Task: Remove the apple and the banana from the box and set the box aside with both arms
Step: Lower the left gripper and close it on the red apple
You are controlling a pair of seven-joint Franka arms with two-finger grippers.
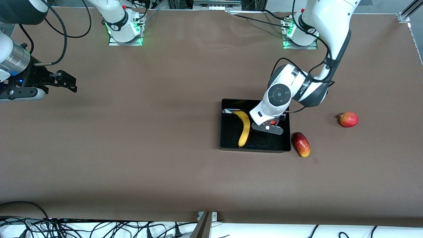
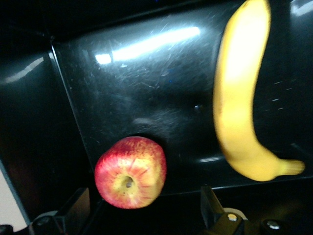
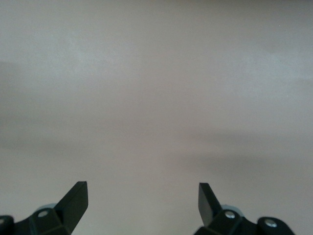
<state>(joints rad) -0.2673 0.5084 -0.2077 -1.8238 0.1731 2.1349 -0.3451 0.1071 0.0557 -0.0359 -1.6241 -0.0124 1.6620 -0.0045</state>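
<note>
I see the shallow rectangular glossy black tray resting on the brown tabletop, toward the left arm's end. Inside it lie the long curved yellow banana and the small round red apple with yellow streaks, apart from each other; the apple sits by the tray's wall on the side toward the left arm's end. My left gripper hovers low over the tray above the apple, its fingers spread apart and gripping nothing. An oblong red-yellow mango lies on the tabletop just beside the tray. A rounder red fruit with a nub lies well apart from it, farther toward the left arm's end. My right gripper waits over bare tabletop at the right arm's end, fingers apart and empty.
</note>
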